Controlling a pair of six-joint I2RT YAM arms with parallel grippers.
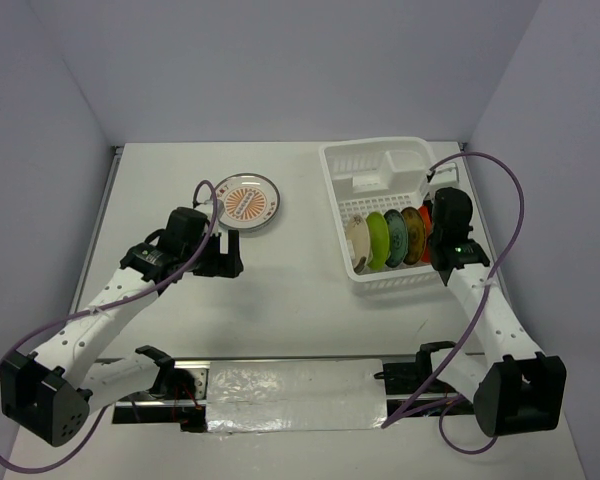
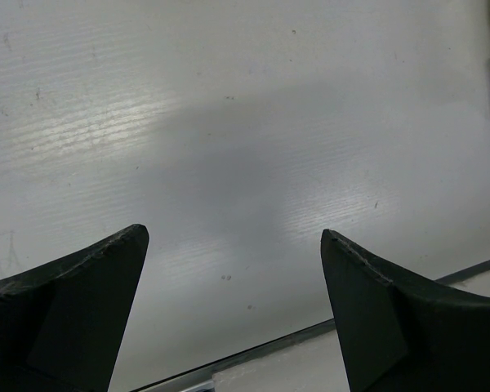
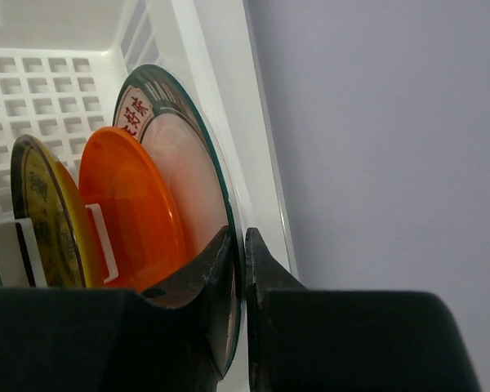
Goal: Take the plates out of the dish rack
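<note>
The white dish rack [image 1: 375, 160] stands at the right of the table. Several plates stand on edge in it: a cream one [image 1: 358, 246], a lime green one [image 1: 378, 240], a teal one [image 1: 395, 238], an olive patterned one [image 1: 412, 234] and an orange-red one [image 1: 426, 228]. My right gripper [image 1: 442, 218] is at the rack's right end. In the right wrist view it [image 3: 237, 237] is shut on the rim of the teal-rimmed lettered plate [image 3: 175, 139], beside the orange-red plate [image 3: 131, 212]. An orange patterned plate [image 1: 250, 203] lies flat on the table. My left gripper [image 1: 225, 262] is open and empty just in front of that plate, above bare table [image 2: 233, 237].
The rack's wall [image 3: 220, 73] runs close along the right side of the held plate. A small side compartment [image 1: 400, 165] sits at the rack's far end. A silver strip [image 1: 290, 395] runs along the table's near edge between the arm bases. Grey walls enclose the table.
</note>
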